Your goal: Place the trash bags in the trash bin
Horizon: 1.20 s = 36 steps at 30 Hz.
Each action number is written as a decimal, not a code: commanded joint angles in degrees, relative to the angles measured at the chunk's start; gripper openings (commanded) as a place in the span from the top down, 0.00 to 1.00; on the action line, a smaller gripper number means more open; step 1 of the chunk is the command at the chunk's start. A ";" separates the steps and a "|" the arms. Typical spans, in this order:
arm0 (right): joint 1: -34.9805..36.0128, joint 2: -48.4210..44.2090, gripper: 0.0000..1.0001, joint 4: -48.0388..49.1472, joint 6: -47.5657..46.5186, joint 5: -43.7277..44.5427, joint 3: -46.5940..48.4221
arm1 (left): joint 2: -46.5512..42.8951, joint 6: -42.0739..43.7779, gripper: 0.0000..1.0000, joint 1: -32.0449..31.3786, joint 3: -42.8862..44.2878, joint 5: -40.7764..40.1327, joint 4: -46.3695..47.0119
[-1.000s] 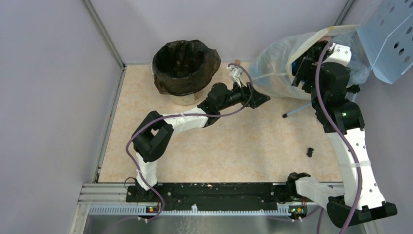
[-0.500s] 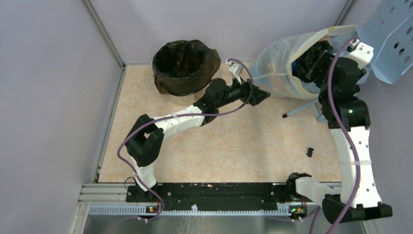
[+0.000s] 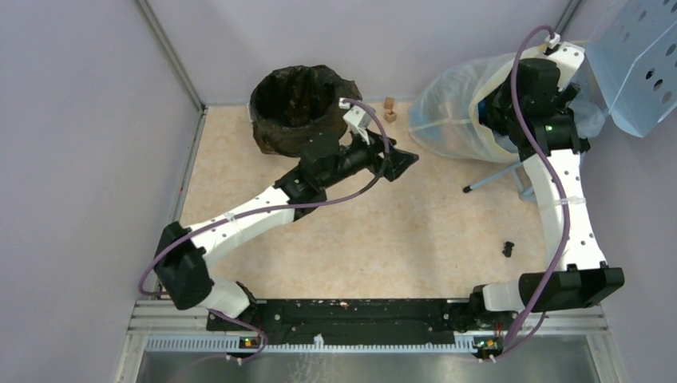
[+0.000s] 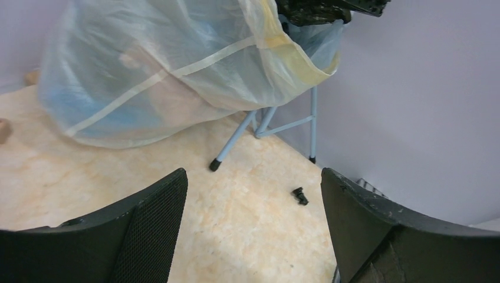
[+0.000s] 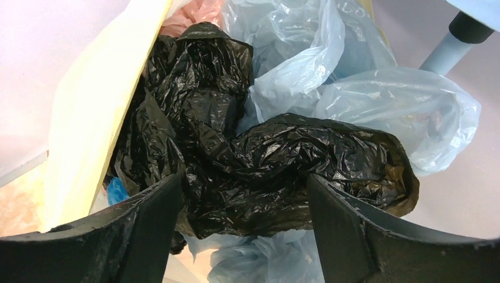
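Three lilac walls (image 3: 76,159) enclose beige marbled tabletop (image 3: 399,231).

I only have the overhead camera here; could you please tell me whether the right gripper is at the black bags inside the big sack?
Observer: Yes. Its wrist camera shows the right gripper open, with the crumpled black bags between its fingers, not yet pinched.
Operator: Thank you. What else is in there?
Observer: Around them lie pale blue bags, with something pink behind.
Operator: And the left gripper, please?
Observer: It is open and empty, looking at the sack from the side.
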 commanded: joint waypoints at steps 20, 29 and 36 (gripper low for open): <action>-0.64 -2.42 0.14 -2.32 -3.53 -1.89 3.72 | -19.00 8.28 0.07 3.49 -2.35 -26.43 -26.64; -1.11 -0.65 0.34 -2.09 -2.97 -2.81 2.17 | -20.38 7.08 0.07 12.34 -2.37 -24.25 -32.63; -1.33 -3.40 1.00 -3.98 -2.96 -4.05 3.33 | -20.73 6.91 0.07 14.81 -2.57 -22.08 -32.92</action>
